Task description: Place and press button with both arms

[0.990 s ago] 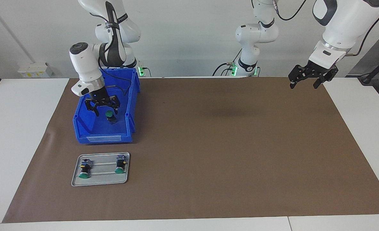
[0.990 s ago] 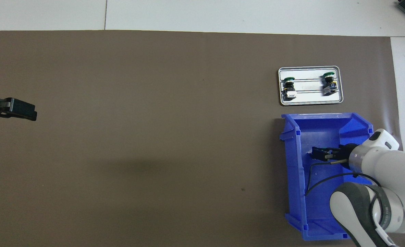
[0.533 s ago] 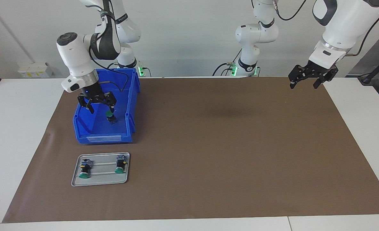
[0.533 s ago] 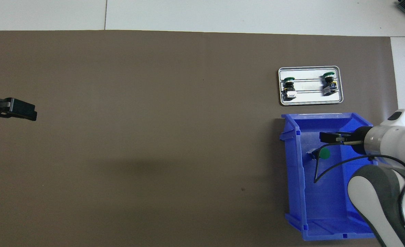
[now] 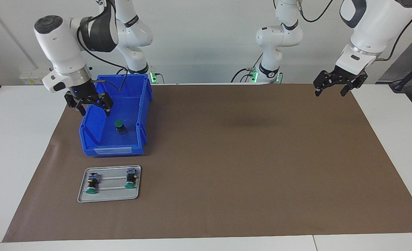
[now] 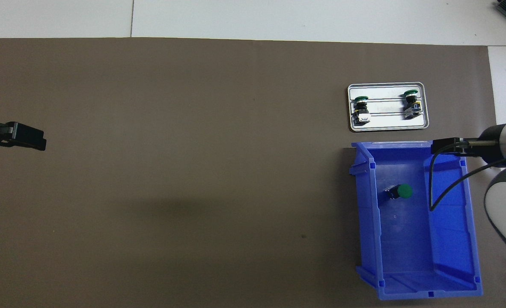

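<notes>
We see the button (image 5: 119, 126) lying loose in the blue bin (image 5: 141, 104), upper left of the facing view, with two more on the metal tray (image 5: 109, 198) at lower left. The right gripper (image 5: 88, 103) hangs empty over the bin's rim, fingers wide. We judge the right gripper should move away to the side, leaving the button in the bin. The left gripper (image 5: 332, 88) waits at upper right over the bench, fingers wide.

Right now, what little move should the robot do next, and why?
Probably move the right gripper away to the side, clear of the blue bin, and leave the button lying in it. That gripper hangs open and empty over the bin's edge, and the left gripper waits over the mat's other end.
</notes>
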Controlling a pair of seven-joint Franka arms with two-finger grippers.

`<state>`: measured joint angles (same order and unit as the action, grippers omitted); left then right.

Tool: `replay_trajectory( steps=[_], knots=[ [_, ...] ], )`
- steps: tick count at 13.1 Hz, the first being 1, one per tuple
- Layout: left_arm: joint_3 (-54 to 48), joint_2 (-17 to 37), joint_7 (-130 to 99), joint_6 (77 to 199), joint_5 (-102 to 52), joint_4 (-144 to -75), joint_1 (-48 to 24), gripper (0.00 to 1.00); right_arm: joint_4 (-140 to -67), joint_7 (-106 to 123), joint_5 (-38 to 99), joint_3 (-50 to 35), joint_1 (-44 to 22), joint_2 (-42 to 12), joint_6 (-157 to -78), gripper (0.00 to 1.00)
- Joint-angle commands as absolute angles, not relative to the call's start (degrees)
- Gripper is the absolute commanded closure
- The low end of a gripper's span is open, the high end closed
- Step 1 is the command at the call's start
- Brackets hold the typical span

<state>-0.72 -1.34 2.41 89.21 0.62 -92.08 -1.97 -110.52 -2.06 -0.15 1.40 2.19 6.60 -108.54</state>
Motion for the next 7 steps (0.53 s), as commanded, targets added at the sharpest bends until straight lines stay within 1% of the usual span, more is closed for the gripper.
replay_trajectory(
  steps=[1,4,5,7],
  knots=[
    [-1.05,-3.08,2.81,90.18,0.00,-94.13,-1.32,0.00,-100.32,-3.78,-0.88,0.88,3.34,3.43,-99.35,0.00],
    [-1.05,-3.08,2.81,90.26,0.00,-94.13,-1.32,0.00,-91.61,-3.69,-0.53,0.97,4.74,2.46,-90.64,0.00],
    [-1.05,-3.08,2.81,90.18,0.00,-94.13,-1.32,0.00,-90.19,-3.60,-1.05,0.88,4.75,2.37,-88.96,0.00],
    [-1.05,-3.08,2.81,90.18,0.00,-94.13,-1.32,0.00,-90.09,-3.25,-1.23,0.79,4.39,2.37,-88.42,0.00]
  ],
)
